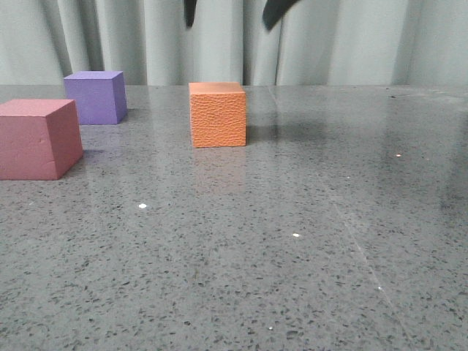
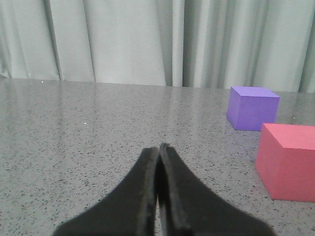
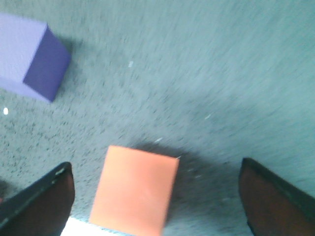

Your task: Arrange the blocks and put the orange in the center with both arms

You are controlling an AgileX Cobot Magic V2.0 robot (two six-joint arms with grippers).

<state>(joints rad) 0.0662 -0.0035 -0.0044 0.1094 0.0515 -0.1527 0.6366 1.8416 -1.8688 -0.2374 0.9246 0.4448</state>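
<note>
The orange cube (image 1: 218, 115), matte with a pebbled front face, is seen resting on the grey speckled table (image 1: 292, 256) at upper centre of the front view. The right gripper (image 3: 157, 196) is spread wide above it; the left gripper (image 2: 158, 150) is pressed closed, empty.

We see even, soft light across all 3 views, neither dim nor harsh. In the front view the polished table (image 1: 292, 241) gives a faint reflection below the orange cube (image 1: 218, 115), and short soft shadows fall to the right of the cubes. The left wrist view is sharp on the far blocks, while the dark fingers (image 2: 142, 196) up close look soft. The right wrist view is hazy and soft on its right side, washed pale and bluish.
</note>
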